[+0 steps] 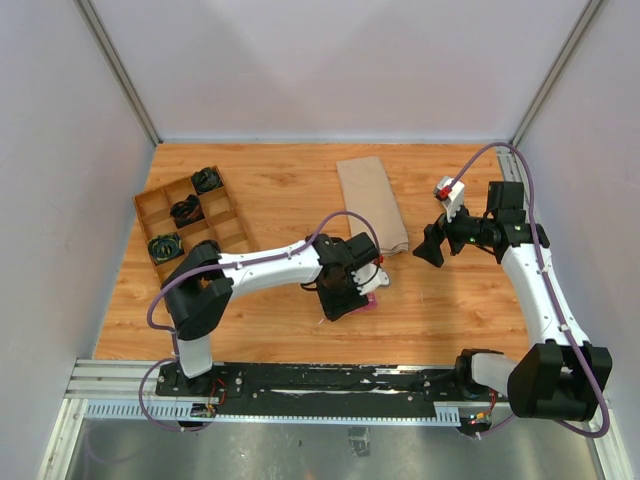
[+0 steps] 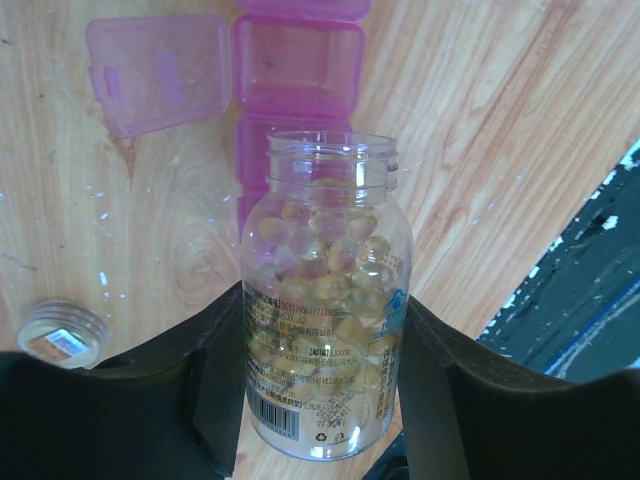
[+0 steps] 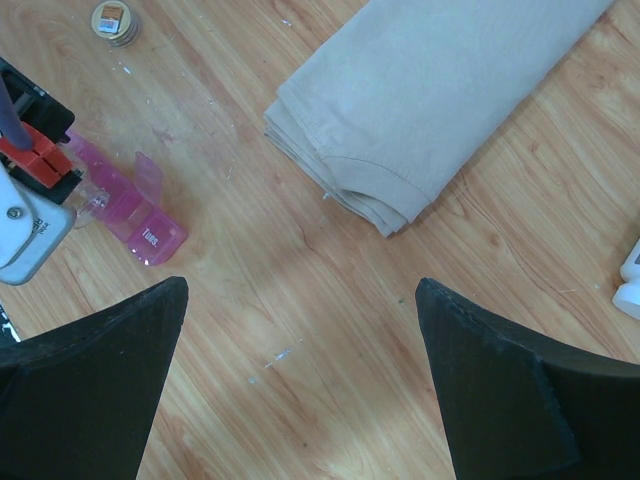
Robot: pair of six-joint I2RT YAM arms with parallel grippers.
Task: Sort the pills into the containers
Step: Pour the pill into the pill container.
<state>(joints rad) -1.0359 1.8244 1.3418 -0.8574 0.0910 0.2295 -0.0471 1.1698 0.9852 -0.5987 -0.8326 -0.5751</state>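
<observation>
My left gripper [image 2: 322,335] [image 1: 352,290] is shut on a clear, uncapped bottle [image 2: 325,300] full of yellowish round pills [image 2: 335,265]. The bottle's open mouth sits over the magenta-pink containers [image 2: 297,65] [image 1: 369,303] [image 3: 140,215], a strip lying on the wood. One compartment's lid [image 2: 155,75] is flipped open to the left. The bottle hides the strip's nearer part. My right gripper [image 3: 300,290] [image 1: 430,247] hangs open over bare wood to the right of the strip, with nothing between its fingers.
The bottle's cap [image 2: 62,335] [image 3: 115,20] lies on the table left of the bottle. A folded beige cloth [image 1: 372,200] [image 3: 440,90] lies at the back centre. A brown divided tray [image 1: 190,215] with black items stands at the far left.
</observation>
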